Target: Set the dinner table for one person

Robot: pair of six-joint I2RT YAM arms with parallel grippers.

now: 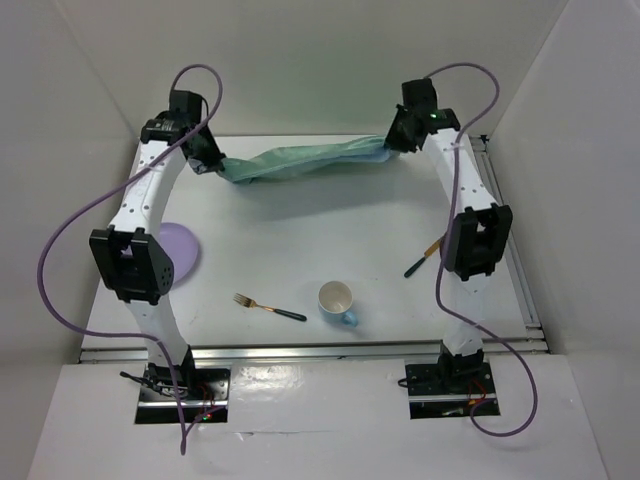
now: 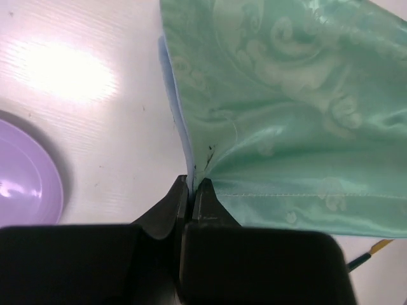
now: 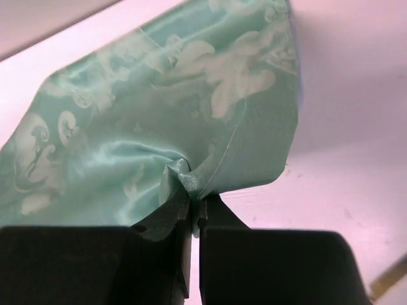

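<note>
Two claws pinch opposite ends of one teal-green cloth [image 1: 300, 160] strung across the far side of the white counter [image 1: 300, 230], which fills the middle of the overhead view with both arm bases at its near edge.

At far left a lilac plate [image 1: 180, 250] lies on the counter, half hidden by the left arm. The left claw [image 1: 212, 163] is clamped on the cloth's left end. Its wrist view shows what the overhead cannot: jaws pressed together on a gathered corner [image 2: 193, 187], a swirl pattern woven into the cloth [image 2: 286, 114], a pale blue underside along the fold, and the plate's rim [image 2: 25, 184] low at left.

Toward the middle, near the front, a fork [image 1: 268, 307] with a dark handle lies just left of an upright pale blue cup [image 1: 337, 300]. Neither appears in the wrist views.

Further right a second utensil [image 1: 425, 256] pokes out from behind the right arm. The right claw [image 1: 393, 143] grips the cloth's right end. Its wrist view shows the jaws shut on a bunched corner [image 3: 191, 203], with bare counter [image 3: 356, 178] beyond.
</note>
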